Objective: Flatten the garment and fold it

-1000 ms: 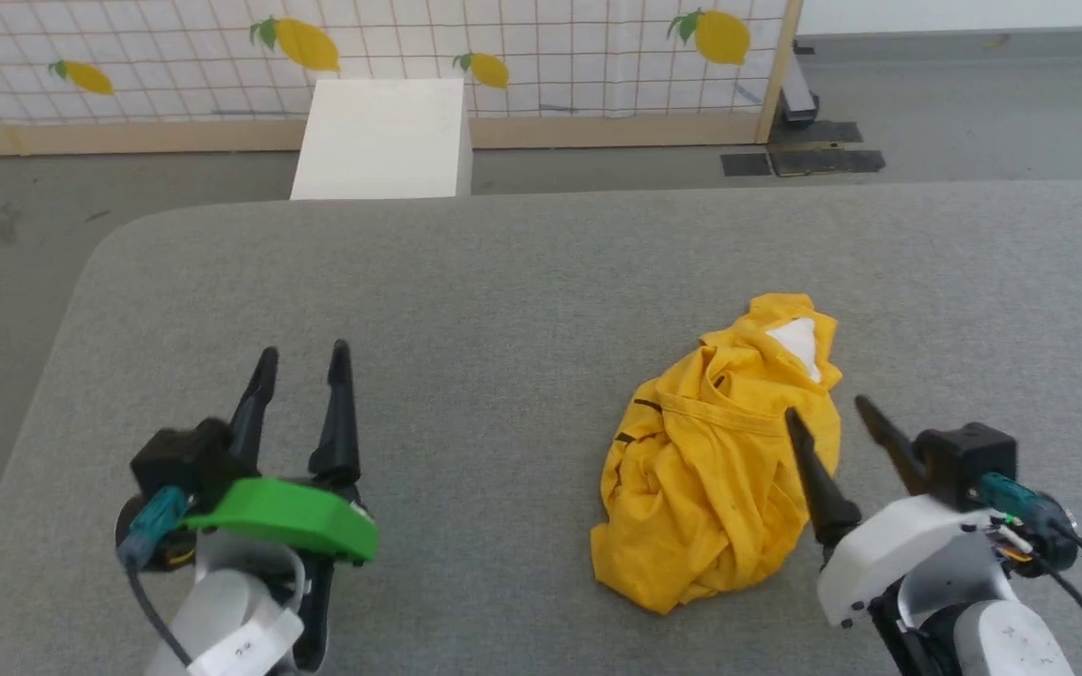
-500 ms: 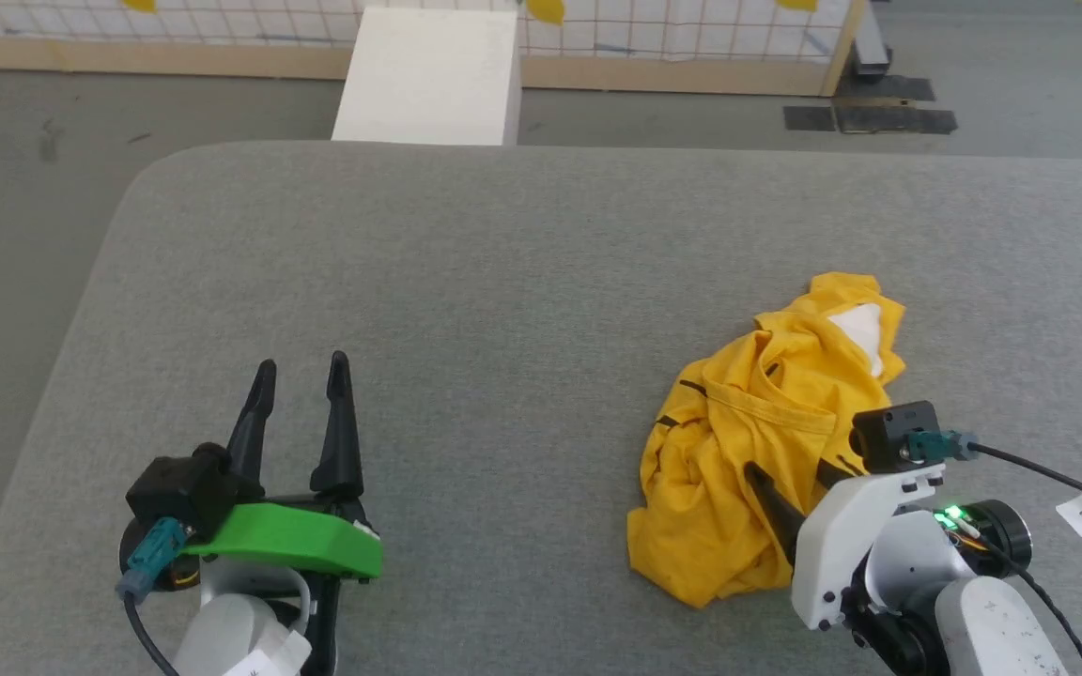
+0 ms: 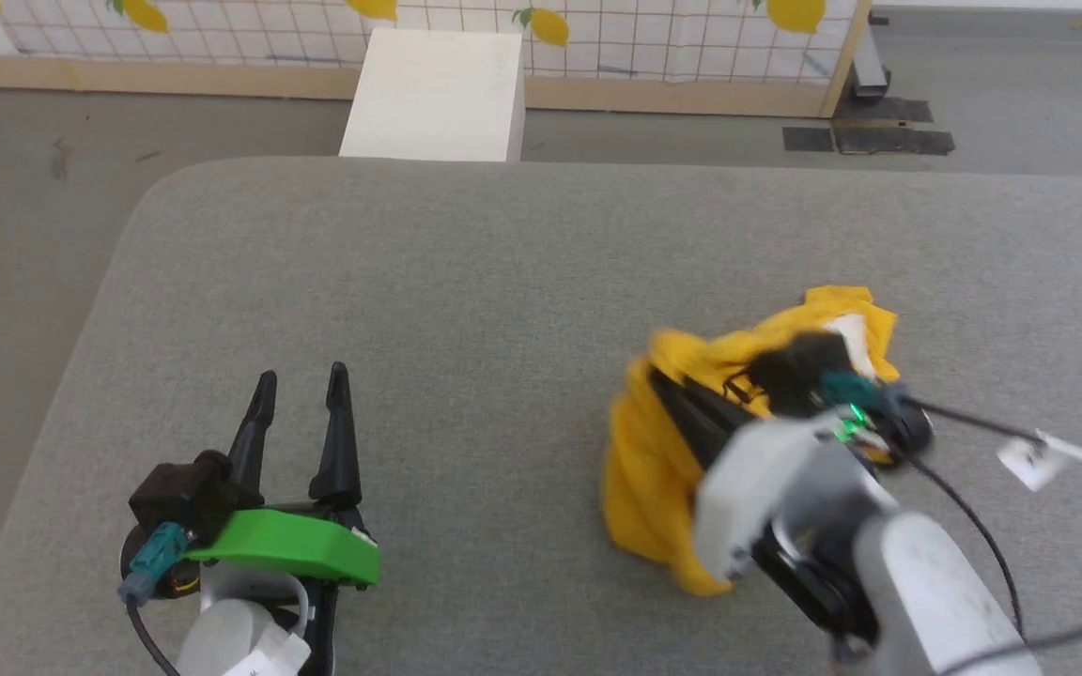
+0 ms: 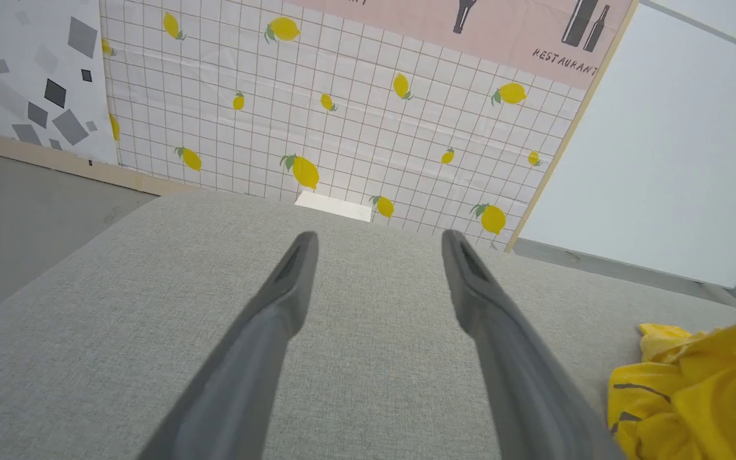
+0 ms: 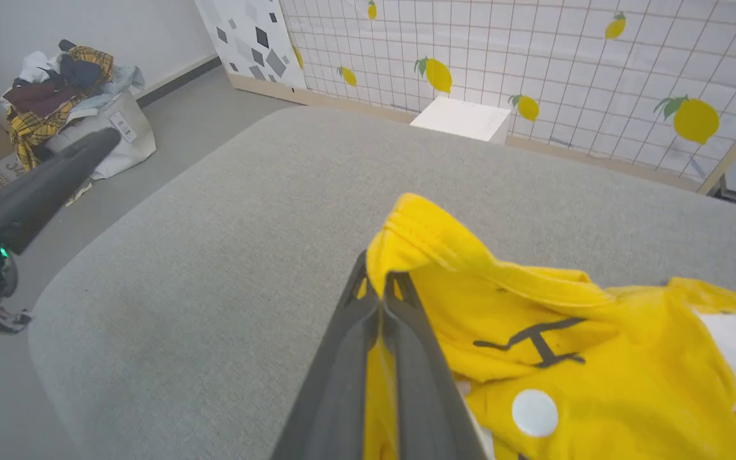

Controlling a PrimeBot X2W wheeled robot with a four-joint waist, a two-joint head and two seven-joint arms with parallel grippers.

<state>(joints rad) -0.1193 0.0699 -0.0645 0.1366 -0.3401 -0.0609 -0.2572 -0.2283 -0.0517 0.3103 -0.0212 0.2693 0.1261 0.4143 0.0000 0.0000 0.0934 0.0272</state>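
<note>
Head view, lower left: left claw (image 3: 302, 373) sits well above the table (image 3: 466, 282). Fingers are spread wide with nothing between them, tips pointing up the frame. Green cover (image 3: 287, 545) sits behind the fingers. Left wrist view agrees: both fingers well apart over bare grey fabric, touching no cloth.

Head view, lower right: the right arm is blurred. Pale forearm (image 3: 926, 601) enters from the bottom edge, green light (image 3: 846, 422) is lit, white tag (image 3: 1029, 458) hangs off a cable to the right. Right claw (image 5: 379, 278) has its fingers pinched fully together on a fold of the garment (image 5: 553, 332). In the right wrist view, yellow cloth shows through the finger slots and a hemmed edge drapes over the tips, raised off the table.

The garment is a crumpled yellow heap on the table, right of centre in head view, well apart from the left claw. Visible marks are thin dark-brown stripes, a round white dot and a white patch on the right side. In the left wrist view it sits in the lower right corner.

Table has a grey woven cover, rounded corner at upper left of head view.

Past the far edge, top centre: white box (image 3: 433, 94) on the grey floor (image 3: 34, 188). Behind it is a white grid wall panel (image 3: 672, 38) with lemon print. Dark floor mats (image 3: 888, 141) at upper right. Right wrist view, upper left: basket (image 5: 68, 83) heaped with mixed clothes.
</note>
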